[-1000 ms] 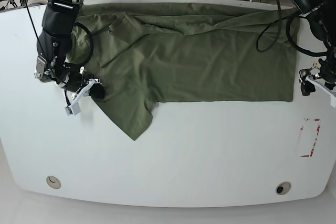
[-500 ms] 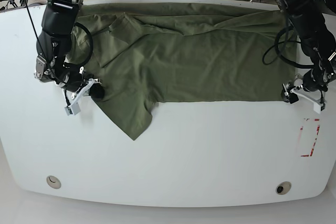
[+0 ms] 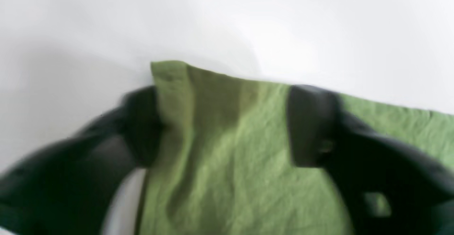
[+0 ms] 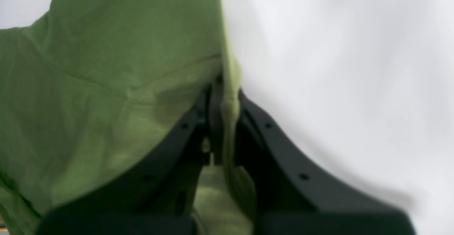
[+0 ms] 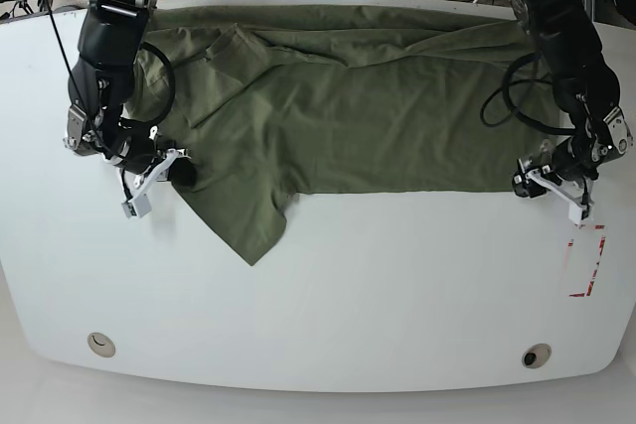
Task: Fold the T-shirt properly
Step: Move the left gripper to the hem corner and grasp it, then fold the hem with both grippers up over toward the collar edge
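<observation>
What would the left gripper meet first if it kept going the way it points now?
The left gripper is open astride the T-shirt corner, so it would probably meet that cloth, then the white table; depth is unclear.

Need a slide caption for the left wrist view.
Open left gripper straddling the T-shirt hem corner on the white table.

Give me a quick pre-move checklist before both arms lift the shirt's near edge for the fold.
1. Right gripper shut on the T-shirt: ok, cloth is pinched between its fingers.
2. Left gripper closed on the hem corner: not ok, its fingers are apart over the cloth.
3. Left gripper at the near hem corner: ok.
4. Shirt lying flat: not ok, the sleeve juts toward the near side and wrinkles show.
5. Table in front free for the fold: ok.
6. Grip depth on both layers: cannot tell.
</observation>
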Action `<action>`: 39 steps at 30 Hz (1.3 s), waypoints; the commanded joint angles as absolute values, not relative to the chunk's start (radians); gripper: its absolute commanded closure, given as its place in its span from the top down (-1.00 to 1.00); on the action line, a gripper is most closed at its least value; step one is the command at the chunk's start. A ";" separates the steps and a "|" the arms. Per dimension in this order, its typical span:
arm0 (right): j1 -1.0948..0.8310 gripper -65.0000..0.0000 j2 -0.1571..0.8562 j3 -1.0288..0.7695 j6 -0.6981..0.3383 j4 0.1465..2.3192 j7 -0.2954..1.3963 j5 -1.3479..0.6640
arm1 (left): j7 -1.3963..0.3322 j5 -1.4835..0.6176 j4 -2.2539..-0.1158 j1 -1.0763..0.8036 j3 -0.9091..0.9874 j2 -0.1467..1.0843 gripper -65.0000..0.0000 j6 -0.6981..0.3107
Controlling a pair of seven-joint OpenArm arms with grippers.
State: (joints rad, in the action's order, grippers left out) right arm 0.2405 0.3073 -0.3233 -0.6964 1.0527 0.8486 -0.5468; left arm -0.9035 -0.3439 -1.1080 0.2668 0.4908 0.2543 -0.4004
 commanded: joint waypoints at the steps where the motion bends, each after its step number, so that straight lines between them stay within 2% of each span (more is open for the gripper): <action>1: 0.259 -1.00 0.325 -0.329 -0.698 1.070 0.842 -0.553 | -0.906 -0.352 -1.118 0.286 0.495 0.265 -0.24 -0.401; 4: 0.260 -1.00 0.325 -0.329 -0.698 1.070 0.840 -0.552 | -0.906 -0.352 -1.119 0.285 0.493 0.265 -0.74 -0.403; 5: 0.260 -1.00 0.325 -0.329 -0.698 1.070 0.840 -0.552 | -0.906 -0.352 -1.122 0.283 0.492 0.266 -0.82 -0.404; 11: 0.274 -1.00 0.328 -0.329 -0.698 1.072 0.842 -0.556 | -0.906 -0.357 -1.156 0.280 0.496 0.269 -1.00 -0.407; 25: 0.278 -1.00 0.463 -0.328 -0.698 1.072 0.885 -0.713 | -0.938 -0.357 -1.330 0.251 0.493 0.269 -1.00 -0.410; 32: 0.220 -1.00 0.507 -0.329 -0.698 1.113 0.951 -0.849 | -0.980 -0.358 -1.403 0.213 0.498 0.268 -1.00 -0.555; 39: 0.062 -1.00 0.552 -0.334 -0.698 1.297 0.970 -1.027 | -1.052 -0.357 -1.526 0.153 0.498 0.268 -1.00 -0.568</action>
State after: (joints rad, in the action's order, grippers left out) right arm 0.0731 0.5159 -0.3222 -0.6884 1.2442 0.9806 -0.9634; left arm -1.0672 -0.3447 -1.4757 0.1383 0.4946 0.2501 -0.5667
